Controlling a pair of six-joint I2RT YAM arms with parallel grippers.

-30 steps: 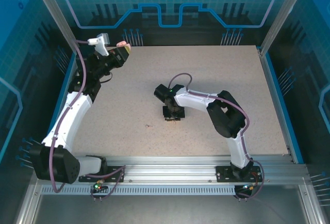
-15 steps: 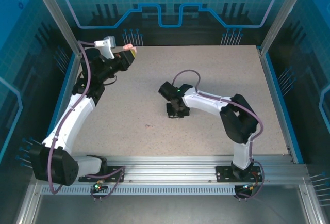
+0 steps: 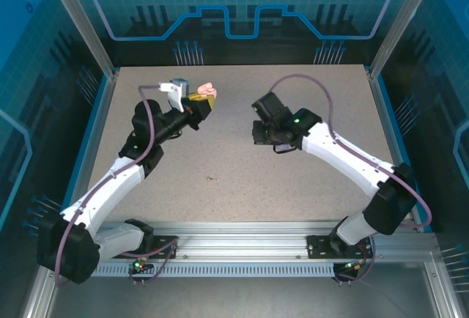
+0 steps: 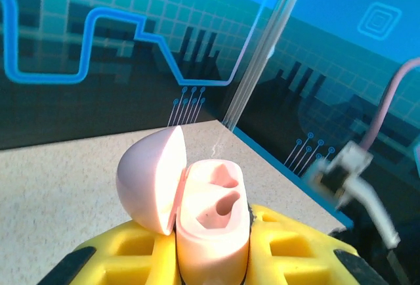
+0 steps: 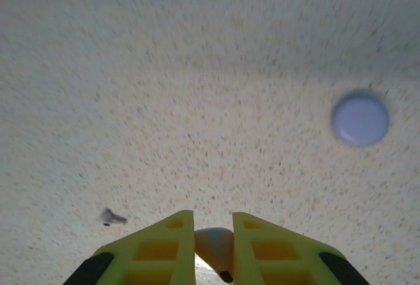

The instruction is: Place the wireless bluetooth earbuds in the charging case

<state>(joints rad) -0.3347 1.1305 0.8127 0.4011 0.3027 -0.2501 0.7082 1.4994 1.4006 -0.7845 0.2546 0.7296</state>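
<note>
Both hands loaded
Open pink case (image 4: 209,216) clamped in left hand (image 3: 199,102); pale earbud (image 5: 216,249) pinched in right hand (image 5: 213,231).

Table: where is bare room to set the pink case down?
Free: the table between the speck and the front rail; the far right corner. Crowded: the far middle, where the left gripper holding the pink case faces the right gripper.

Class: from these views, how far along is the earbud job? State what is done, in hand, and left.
Done: the pink case is held up off the table, its lid open. In hand: the left pincer grips that case, and the right pincer pinches a pale earbud. Left: both sockets look empty, so no earbud is seated yet.
</note>
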